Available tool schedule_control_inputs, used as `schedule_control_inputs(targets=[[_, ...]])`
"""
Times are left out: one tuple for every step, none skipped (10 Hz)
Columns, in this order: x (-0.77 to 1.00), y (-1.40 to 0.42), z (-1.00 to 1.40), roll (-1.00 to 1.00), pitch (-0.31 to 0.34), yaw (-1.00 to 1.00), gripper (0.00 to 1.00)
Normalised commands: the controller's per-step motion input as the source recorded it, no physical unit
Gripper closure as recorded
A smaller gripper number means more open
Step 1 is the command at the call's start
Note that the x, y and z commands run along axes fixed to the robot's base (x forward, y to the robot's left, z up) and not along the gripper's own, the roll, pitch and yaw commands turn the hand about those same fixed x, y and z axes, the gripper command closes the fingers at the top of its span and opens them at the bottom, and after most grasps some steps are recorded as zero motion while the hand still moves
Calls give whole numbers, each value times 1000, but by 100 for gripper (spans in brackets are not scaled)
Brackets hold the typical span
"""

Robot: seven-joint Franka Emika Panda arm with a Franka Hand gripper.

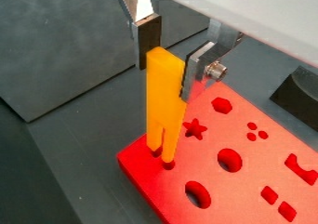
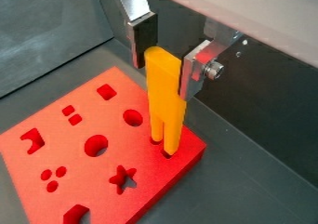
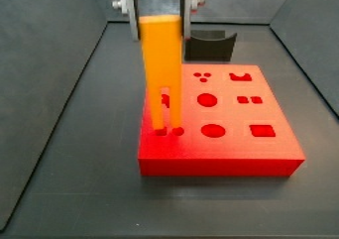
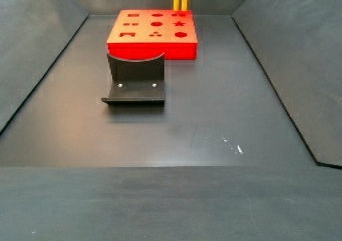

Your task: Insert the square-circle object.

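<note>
Square-circle object [image 1: 163,98] is standing upright at frame centre, prongs entering holes in the red block [image 1: 243,172]. The gripper [image 1: 170,56] is grasping its upper end; it is not yet seated, with lowering and release remaining.

The gripper [image 1: 169,59] stands over a corner of the red block [image 3: 245,152], its plates flanking the upright orange-yellow bar [image 3: 158,69]. Near the block's far edge sits the dark grey curved holder [image 4: 135,81], seemingly apart. Elsewhere the dark floor [image 4: 201,145] lies open.
</note>
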Motion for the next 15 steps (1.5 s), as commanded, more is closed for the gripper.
schedule_control_inputs(targets=[[266, -43, -294, 186, 0, 129, 100], [220, -43, -277, 180, 0, 126, 100], [94, -71, -243, 144, 0, 83, 100], [0, -149, -206, 70, 0, 6, 100], [-3, -180, -149, 20, 0, 0, 100], [-166, -151, -66, 24, 0, 0, 100], [-286, -31, -49, 3, -4, -60, 100], [-120, 0, -43, 14, -1, -23, 100], [0, -26, -31, 46, -6, 0, 100], [0, 0, -17, 0, 0, 0, 100], [251, 0, -254, 26, 57, -23, 100], [223, 0, -706, 93, 0, -26, 100], [143, 0, -869, 96, 0, -14, 100], [89, -14, -923, 117, 0, -51, 100], [80, -63, -920, 149, 3, -83, 100]])
